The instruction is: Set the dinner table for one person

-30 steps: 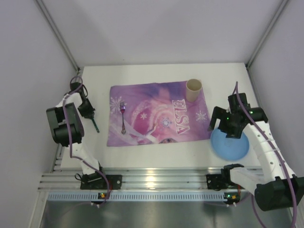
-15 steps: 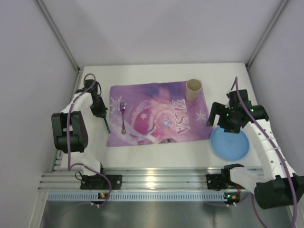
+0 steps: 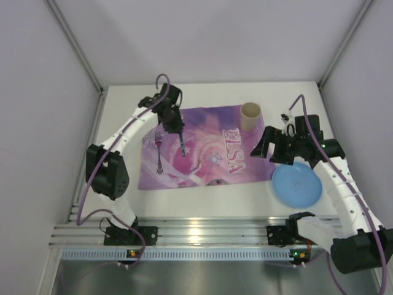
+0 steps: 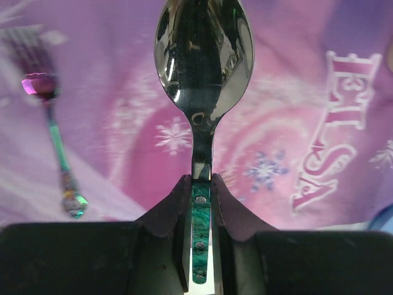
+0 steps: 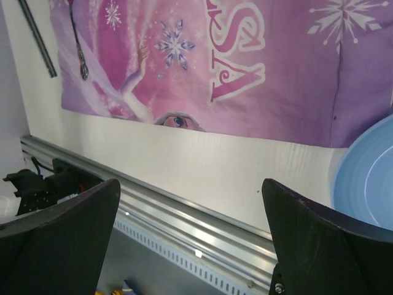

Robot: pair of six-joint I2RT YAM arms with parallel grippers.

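The counter (image 3: 202,198), white and matte, carries the whole half-laid setting; the placemat (image 3: 196,169) lies at its centre; the plate (image 3: 296,186), blue, sits on bare counter just right of the mat, not yet on it; the cup (image 3: 250,115) stands upright at the mat's far right corner; the fork (image 3: 159,153) lies along its left side. Your right claw (image 5: 190,184) gapes wide and empty, drifted from the plate toward the mat. Your left claw (image 4: 201,181), pinched narrow on the spoon (image 4: 202,49), has swung in from the counter's left edge and hangs over the mat beside the fork; laying the spoon looks imminent.
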